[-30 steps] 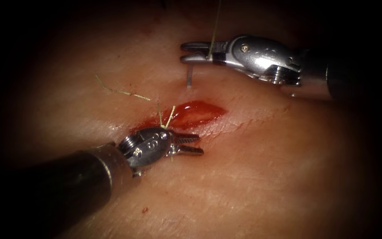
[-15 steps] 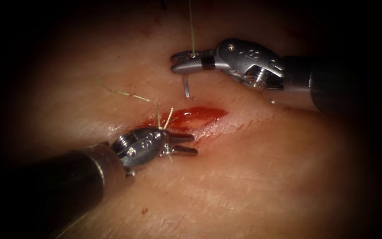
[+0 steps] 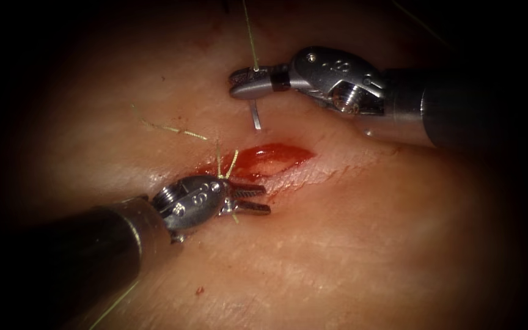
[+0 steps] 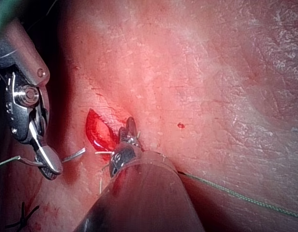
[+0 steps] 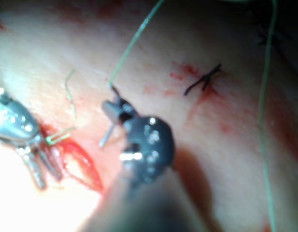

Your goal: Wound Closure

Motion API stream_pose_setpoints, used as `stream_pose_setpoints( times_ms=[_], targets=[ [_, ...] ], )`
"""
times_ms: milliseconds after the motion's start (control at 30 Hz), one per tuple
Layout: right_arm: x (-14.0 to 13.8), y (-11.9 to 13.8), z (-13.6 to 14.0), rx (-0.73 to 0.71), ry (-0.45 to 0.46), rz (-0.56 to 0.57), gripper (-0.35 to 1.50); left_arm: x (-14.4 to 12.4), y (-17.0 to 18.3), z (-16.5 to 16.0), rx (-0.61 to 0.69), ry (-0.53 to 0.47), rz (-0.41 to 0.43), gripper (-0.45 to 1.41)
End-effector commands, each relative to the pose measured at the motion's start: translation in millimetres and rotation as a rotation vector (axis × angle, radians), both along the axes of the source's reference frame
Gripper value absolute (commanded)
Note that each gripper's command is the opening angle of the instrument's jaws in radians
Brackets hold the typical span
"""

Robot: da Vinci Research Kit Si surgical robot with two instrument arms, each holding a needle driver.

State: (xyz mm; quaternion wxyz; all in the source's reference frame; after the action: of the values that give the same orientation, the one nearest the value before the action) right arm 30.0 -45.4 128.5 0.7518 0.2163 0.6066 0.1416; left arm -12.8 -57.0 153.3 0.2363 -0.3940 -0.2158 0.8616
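The right arm's silver needle driver [image 3: 242, 84] sits above the cut, its 2 jaws clenched on the thin curved steel needle [image 3: 255, 116] near the thread end of its curve. The rest of the needle hangs down from the jaws toward the tissue, its tip close to the surface; whether it touches cannot be told. The needle is not in the tissue. The pale green suture thread [image 3: 250, 36] rises from the jaws toward the top of the endoscope view.

The left arm's silver needle driver [image 3: 258, 199] lies at the left end of the short red-filled cut [image 3: 270, 157] in the pale pink pork-belly tissue [image 3: 362, 244]. Its 2 serrated jaws stand apart and hold nothing. Short pale ends of thread [image 3: 226, 166] stick up just beside it.

The needle looks light, stiff and smooth, so it would likely swivel in a loose grip; a firm hold on the body of its curve, away from the fine tip, seems safest. The thread looks thin and limp and may fray if crushed. The tissue appears soft and wet with red fluid [image 3: 263, 153], likely slippery and easily torn at the cut's edge.
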Motion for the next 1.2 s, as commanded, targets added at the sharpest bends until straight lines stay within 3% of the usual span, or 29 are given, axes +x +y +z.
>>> stream_pose_setpoints(
  times_ms=[33, 700, 1200],
  targets=[
    [0.6, 0.8, 0.3, -0.029, 0.001, 0.008, -0.35, -0.4, 0.1, 0.7, -0.001, -0.001, 0.0, 0.23],
    [0.4, 1.8, 0.2, -0.049, -0.018, 0.058, -0.35, -0.4, 0.0, 0.9, -0.002, 0.005, 0.002, 0.21],
    [0.4, 2.3, 0.2, 0.064, -0.044, 0.105, -0.35, -0.5, 0.0, 0.9, -0.002, 0.008, 0.003, 0.21]
  ],
)
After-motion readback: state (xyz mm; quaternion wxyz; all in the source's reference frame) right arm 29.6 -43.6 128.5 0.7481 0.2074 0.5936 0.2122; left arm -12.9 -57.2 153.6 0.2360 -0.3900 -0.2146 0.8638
